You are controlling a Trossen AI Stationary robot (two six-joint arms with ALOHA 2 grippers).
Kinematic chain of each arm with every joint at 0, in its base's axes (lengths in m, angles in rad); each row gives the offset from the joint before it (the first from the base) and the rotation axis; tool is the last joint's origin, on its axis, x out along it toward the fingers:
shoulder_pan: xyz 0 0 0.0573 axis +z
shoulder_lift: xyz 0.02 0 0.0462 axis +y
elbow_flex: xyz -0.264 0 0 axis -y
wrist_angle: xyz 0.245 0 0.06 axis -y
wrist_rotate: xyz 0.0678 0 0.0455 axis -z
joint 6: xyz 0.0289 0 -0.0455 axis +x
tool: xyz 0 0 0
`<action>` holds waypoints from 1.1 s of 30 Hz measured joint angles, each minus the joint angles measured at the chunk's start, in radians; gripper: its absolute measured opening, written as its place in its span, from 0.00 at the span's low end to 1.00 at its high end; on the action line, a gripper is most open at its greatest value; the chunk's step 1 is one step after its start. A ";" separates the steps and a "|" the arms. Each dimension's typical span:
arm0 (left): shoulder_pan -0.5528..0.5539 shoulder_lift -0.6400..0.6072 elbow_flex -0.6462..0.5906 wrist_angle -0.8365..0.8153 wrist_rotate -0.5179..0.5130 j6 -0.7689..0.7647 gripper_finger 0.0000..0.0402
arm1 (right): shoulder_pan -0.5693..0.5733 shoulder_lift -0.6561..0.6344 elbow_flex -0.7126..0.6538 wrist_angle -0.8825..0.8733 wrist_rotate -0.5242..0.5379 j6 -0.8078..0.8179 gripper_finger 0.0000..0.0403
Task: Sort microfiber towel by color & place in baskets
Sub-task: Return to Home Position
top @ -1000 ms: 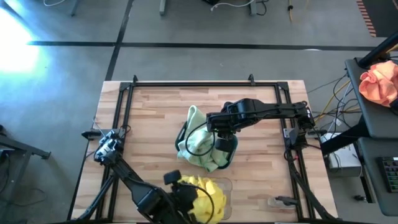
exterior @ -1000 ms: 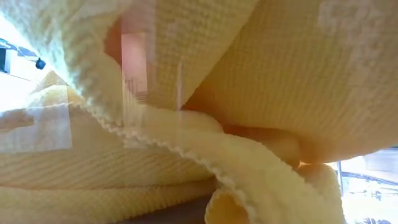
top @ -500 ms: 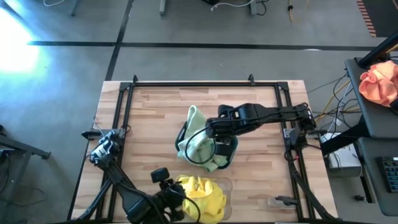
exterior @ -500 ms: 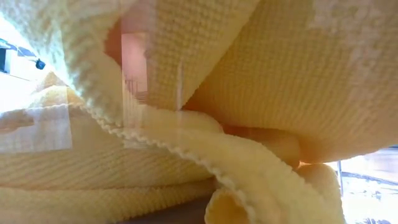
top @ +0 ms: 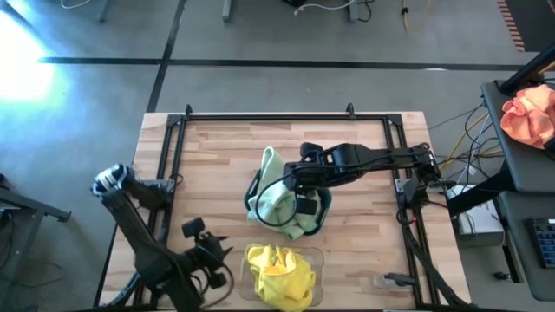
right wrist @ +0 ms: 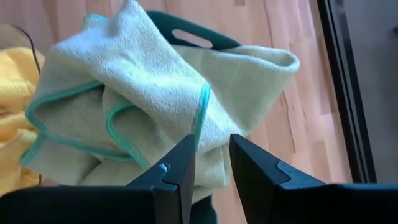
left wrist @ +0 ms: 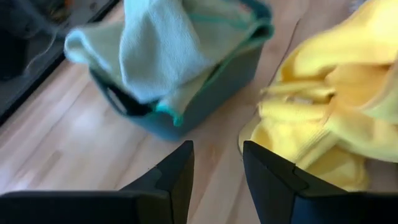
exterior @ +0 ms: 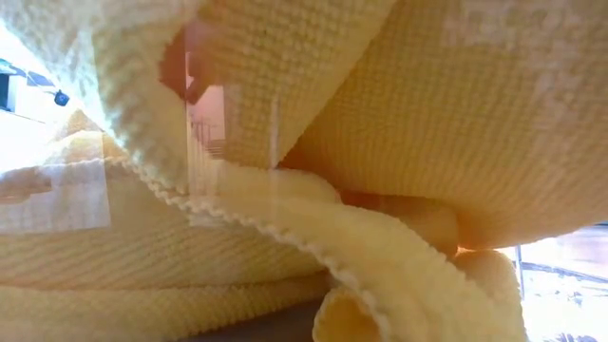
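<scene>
Pale green towels (top: 273, 195) lie heaped in the dark teal basket (top: 323, 214) at mid-table and spill over its left rim. Bright yellow towels (top: 279, 270) fill the clear basket (top: 317, 256) at the near edge and press against its wall, filling the low view (exterior: 380, 142). My right gripper (top: 303, 206) hangs open just over the green pile (right wrist: 143, 93), fingers pointing down, with nothing between them (right wrist: 210, 149). My left gripper (top: 221, 253) is open and empty left of the clear basket, over bare wood (left wrist: 217, 155), facing the yellow towels (left wrist: 329, 112) and the teal basket (left wrist: 211, 93).
An orange-pink cloth (top: 529, 117) lies on a side stand off the table's right edge. Black frame rails (top: 260, 117) run along the far, left and right edges. Bare wood shows on the table's left half and along its far side.
My left gripper has drawn back from the yellow towels in the clear basket toward the table's left edge, its arm swinging out to the left. The yellow towels stay heaped in the clear basket. My right gripper has shifted slightly left over the green pile.
</scene>
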 joint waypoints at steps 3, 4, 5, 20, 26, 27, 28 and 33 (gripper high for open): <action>-0.014 -0.117 -0.121 0.137 -0.029 0.113 0.31 | 0.000 0.000 0.000 0.013 0.000 0.000 0.23; -0.016 -0.152 -0.163 0.176 -0.029 0.147 0.31 | 0.000 0.000 0.000 0.013 0.000 0.001 0.23; -0.017 -0.190 -0.203 0.216 -0.030 0.177 0.31 | 0.000 0.000 0.000 0.014 0.000 0.002 0.23; -0.018 -0.735 -0.763 1.016 0.071 0.793 0.31 | 0.000 0.000 -0.030 0.145 0.018 0.038 0.23; -0.017 -0.920 -0.900 1.275 0.132 1.054 0.31 | 0.000 -0.001 -0.098 0.238 0.019 0.044 0.23; -0.017 -0.949 -0.914 1.275 0.132 1.054 0.31 | 0.000 -0.001 -0.111 0.254 0.018 0.050 0.23; -0.017 -0.977 -0.929 1.275 0.132 1.050 0.31 | 0.000 -0.001 -0.126 0.271 0.018 0.055 0.23; -0.017 -1.090 -0.983 1.273 0.143 1.046 0.31 | 0.010 -0.055 -0.246 0.393 0.045 0.085 0.23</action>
